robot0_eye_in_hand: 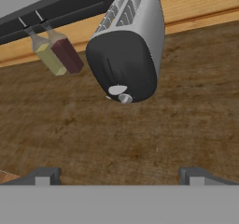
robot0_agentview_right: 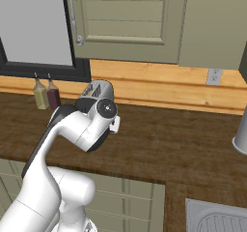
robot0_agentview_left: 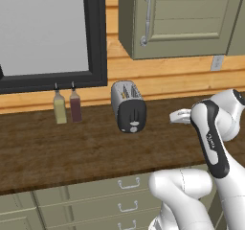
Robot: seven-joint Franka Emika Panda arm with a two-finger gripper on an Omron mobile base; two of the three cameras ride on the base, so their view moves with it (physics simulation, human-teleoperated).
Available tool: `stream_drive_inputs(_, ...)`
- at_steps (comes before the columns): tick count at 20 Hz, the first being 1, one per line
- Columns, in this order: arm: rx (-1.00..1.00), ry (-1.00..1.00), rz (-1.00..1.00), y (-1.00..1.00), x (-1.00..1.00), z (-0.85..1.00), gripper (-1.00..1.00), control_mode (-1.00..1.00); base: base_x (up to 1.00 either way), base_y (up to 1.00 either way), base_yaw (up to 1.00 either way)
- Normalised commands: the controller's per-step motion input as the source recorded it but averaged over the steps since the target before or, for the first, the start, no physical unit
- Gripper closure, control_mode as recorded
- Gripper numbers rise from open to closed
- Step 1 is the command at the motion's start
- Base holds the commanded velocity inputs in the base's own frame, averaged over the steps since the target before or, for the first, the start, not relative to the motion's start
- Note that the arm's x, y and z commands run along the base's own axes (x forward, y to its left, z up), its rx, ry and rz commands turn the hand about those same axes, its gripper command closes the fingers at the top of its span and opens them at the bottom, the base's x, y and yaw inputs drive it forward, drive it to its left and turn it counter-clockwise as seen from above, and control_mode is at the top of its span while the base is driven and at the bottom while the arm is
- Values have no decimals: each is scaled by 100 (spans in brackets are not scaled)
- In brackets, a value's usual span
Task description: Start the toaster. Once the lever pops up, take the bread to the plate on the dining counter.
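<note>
The dark wooden counter [robot0_agentview_left: 57, 152] carries the toaster [robot0_agentview_left: 128, 107] near the back wall, two bottles [robot0_agentview_left: 67, 107] just left of it. The tool [robot0_eye_in_hand: 119, 176] hangs well short of the toaster's black face, fingers spread wide, holding nothing. The lever [robot0_agentview_left: 135, 113] looks pressed down, so I judge that waiting for it to pop up and taking the bread to the plate remain.

The toaster [robot0_eye_in_hand: 140, 27] had a brushed silver metal shell and a matt black front panel [robot0_eye_in_hand: 122, 64]. The counter [robot0_agentview_left: 57, 147] was dark, grainy wood; the wall boards [robot0_agentview_left: 167, 71] paler, smooth wood.
</note>
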Motion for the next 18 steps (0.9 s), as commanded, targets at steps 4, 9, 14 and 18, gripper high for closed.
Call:
stream_drive_inputs(4, 0, 0, 0, 0, 0, 0, -100, -100, 0, 0, 0)
stream_drive_inputs(9, 0, 0, 0, 0, 0, 0, -100, -100, 0, 0, 0)
stream_drive_inputs(14, 0, 0, 0, 0, 0, 0, -100, -100, 0, 0, 0)
stream_drive_inputs(18, 0, 0, 0, 0, 0, 0, -100, -100, 0, 0, 0)
